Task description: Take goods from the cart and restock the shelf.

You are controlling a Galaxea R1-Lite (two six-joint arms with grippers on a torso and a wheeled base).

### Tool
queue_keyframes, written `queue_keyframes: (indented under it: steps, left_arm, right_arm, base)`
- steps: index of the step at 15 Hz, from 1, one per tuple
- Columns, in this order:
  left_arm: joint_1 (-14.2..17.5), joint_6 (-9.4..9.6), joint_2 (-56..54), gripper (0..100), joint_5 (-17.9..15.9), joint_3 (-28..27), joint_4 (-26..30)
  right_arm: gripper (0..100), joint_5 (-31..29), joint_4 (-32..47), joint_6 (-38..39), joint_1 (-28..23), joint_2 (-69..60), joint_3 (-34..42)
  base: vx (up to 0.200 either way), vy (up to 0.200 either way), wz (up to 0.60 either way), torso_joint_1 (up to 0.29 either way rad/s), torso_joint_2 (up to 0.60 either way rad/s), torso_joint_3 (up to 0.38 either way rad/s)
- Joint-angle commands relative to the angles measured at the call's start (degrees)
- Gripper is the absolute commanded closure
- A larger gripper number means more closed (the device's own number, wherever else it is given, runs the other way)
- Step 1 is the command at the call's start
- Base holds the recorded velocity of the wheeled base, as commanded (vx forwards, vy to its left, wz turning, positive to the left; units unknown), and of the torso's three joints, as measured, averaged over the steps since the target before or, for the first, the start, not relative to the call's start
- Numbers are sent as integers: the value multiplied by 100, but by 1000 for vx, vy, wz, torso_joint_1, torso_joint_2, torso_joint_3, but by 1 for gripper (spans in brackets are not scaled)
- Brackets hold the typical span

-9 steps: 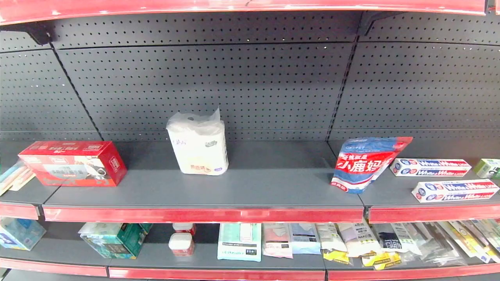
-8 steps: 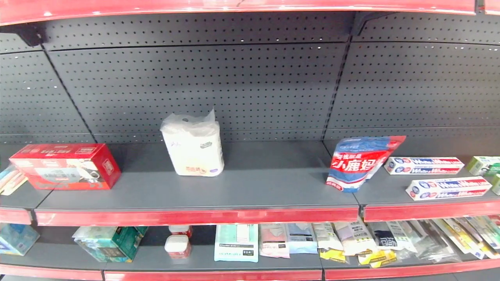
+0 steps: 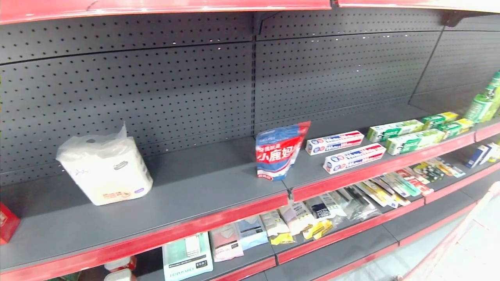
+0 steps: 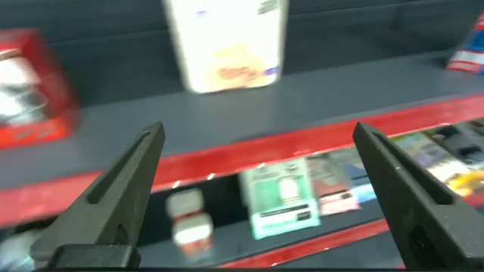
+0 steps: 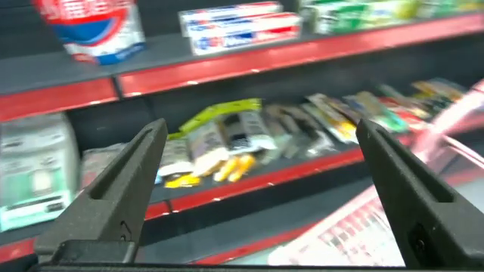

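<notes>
The shelf (image 3: 203, 183) is a grey board with a red front lip, backed by dark pegboard (image 3: 175, 89). The white paper-roll pack (image 3: 105, 171) stands upright on it toward the left. The blue-and-red pouch (image 3: 279, 150) stands at the board's right end, near the seam. Between them lies a wide bare stretch, open right to the lip.

The left pincer (image 4: 257, 132) is spread wide with nothing in it, out in front of the red lip, with the pack beyond it. The right pincer (image 5: 261, 125) is just as wide and holds nothing; it faces the lower shelf.

On the next board to the right, two white toothpaste boxes (image 3: 343, 150) lie flat, one behind the other. Green boxes (image 3: 406, 136) lie beyond them.

A red box (image 3: 7, 222) is cut off at the left edge, and green bottles (image 3: 484, 101) at the right. Flat packets (image 3: 297, 216) on the lower shelf are partly hidden under the lip. A pale pink-edged shape (image 3: 480, 218) in the lower right corner is too blurred to name.
</notes>
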State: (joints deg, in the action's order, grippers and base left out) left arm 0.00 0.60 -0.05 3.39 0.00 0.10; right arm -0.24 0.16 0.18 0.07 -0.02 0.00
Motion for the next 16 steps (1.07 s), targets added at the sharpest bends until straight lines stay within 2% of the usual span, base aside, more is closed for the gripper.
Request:
queue_keyframes:
  steps: [1,16]
  left_arm:
    - [0,2,5,0,4,0,-1]
    - [0,-7,5,0,4,0,-1]
  right_arm:
    - [0,-2,2,-1,1,2,0]
    - [0,-2,2,-1,-7,2,0]
  base:
    - [0,0,-600,2,2,7]
    - [0,0,-600,3,2,2]
